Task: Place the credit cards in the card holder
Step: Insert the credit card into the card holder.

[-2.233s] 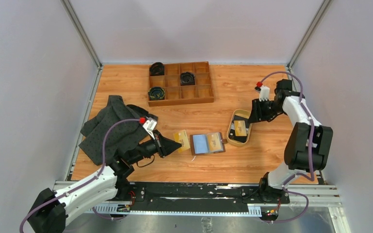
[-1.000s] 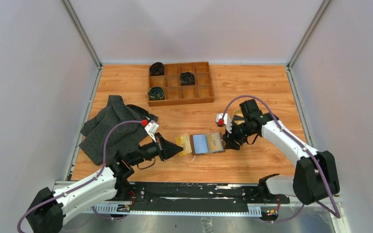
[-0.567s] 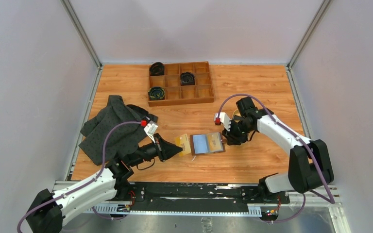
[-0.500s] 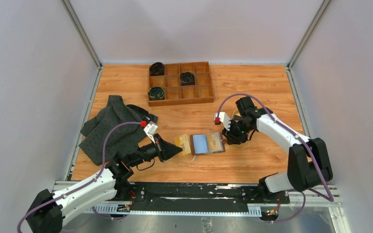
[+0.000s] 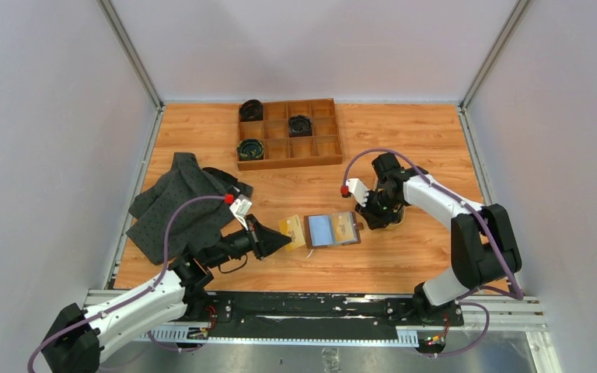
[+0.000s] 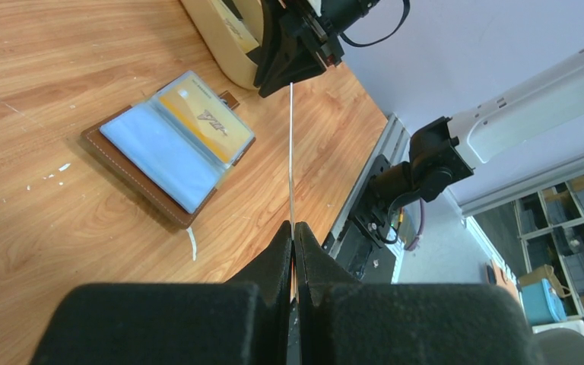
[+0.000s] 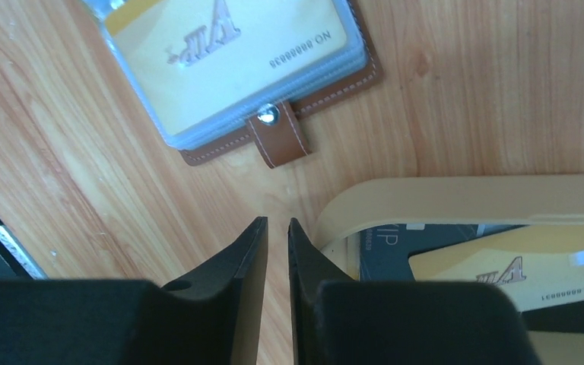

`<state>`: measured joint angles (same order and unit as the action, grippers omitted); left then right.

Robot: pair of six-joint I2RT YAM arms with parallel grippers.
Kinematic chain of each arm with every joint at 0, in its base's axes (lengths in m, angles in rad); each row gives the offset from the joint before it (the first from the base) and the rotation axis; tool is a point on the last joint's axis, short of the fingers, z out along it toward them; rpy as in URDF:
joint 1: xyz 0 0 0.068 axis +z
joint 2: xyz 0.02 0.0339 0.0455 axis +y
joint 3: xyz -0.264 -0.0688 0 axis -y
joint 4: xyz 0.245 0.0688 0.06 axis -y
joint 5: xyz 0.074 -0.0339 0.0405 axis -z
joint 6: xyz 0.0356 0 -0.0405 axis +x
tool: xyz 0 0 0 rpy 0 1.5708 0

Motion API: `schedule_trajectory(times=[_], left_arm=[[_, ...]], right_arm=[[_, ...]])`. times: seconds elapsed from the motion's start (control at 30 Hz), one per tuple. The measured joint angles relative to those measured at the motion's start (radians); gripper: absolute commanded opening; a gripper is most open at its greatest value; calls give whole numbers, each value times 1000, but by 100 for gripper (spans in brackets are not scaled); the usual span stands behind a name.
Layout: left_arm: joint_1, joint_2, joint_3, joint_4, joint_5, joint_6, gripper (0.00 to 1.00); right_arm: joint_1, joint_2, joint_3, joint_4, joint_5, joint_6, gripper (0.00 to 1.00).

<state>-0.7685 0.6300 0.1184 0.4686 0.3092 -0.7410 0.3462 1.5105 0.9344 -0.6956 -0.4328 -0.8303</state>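
The brown card holder [image 5: 332, 230] lies open on the table, with a yellow-gold credit card [image 7: 228, 53] in its clear right sleeve and its snap tab [image 7: 277, 137] pointing at my right gripper. My left gripper [image 5: 282, 236] is shut on another yellow card [image 5: 293, 228], held edge-up just left of the holder; the left wrist view shows it as a thin line [image 6: 292, 152]. My right gripper [image 7: 277, 222] hovers between the holder's tab and the tan dish [image 7: 456, 198], its jaws a narrow gap apart with nothing in them. A dark card [image 7: 380, 258] and a yellow card [image 7: 509, 270] lie in the dish.
A wooden compartment tray [image 5: 289, 142] with dark coiled items stands at the back. A crumpled dark grey cloth [image 5: 183, 206] lies at the left, beside my left arm. A metal rail [image 5: 319, 311] runs along the near table edge.
My right arm swung from the dish towards the holder's right edge and pulled back a little, its jaws narrowing. My left gripper has kept hold of its card and barely moved.
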Motion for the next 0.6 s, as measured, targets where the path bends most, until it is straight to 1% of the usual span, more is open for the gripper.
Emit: schedule_trajectory(times=[0.17, 0.43, 0.53, 0.6], left_arm=[[0, 4, 0, 0, 0, -3, 0], [-3, 34, 0, 0, -1, -8, 0], [-14, 45, 3, 0, -3, -7, 0], [-23, 53, 8, 0, -6, -7, 0]], right_arm=[[-13, 0, 3, 13, 88, 47, 19], [-120, -14, 3, 75, 198, 125, 20], [-146, -26, 3, 83, 201, 136, 21], [-151, -44, 3, 82, 182, 134, 26]])
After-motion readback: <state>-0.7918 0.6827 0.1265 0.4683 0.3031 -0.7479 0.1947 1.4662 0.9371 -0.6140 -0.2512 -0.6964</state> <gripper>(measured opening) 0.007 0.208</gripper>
